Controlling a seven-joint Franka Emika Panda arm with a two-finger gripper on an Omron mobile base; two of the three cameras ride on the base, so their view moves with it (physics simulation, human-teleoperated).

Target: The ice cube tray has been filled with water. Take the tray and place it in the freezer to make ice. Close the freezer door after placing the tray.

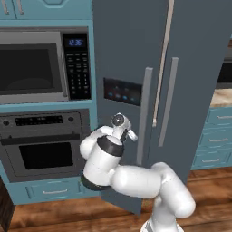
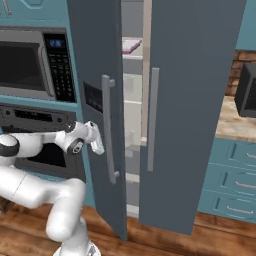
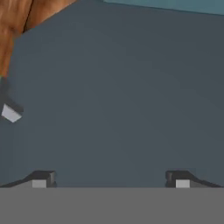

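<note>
The jaws of the gripper point(image 3: 110, 179) stand wide apart with nothing between them, the two dark fingertips point(image 3: 43, 178) set far to either side at the bottom of the hand view and facing a flat slate-grey surface at close range. That surface is the front of the freezer door point(image 2: 97, 75), the largest thing before the jaws; in the right base view the gripper point(image 2: 96, 142) sits just beside the door's outer face, below its dark panel point(image 2: 93, 98) and short of the long silver handle point(image 2: 108, 130), though whether the fingertips touch the door cannot be told. The door stands partly open, swung out toward the robot, and beyond it — past the jaws and through the gap — the freezer point(image 2: 131, 110) shows white shelves. The wider right door point(image 2: 192, 100) stands farther off on the far side of that gap. To the other side of the jaws, behind the arm, are the microwave point(image 1: 43, 65) and, under it, the oven point(image 1: 45, 145), both set in teal cabinets. High above the jaws, on an upper freezer shelf, lies the ice cube tray point(image 2: 131, 46) — a thin pale slab with a pink edge, well apart from the gripper.
</note>
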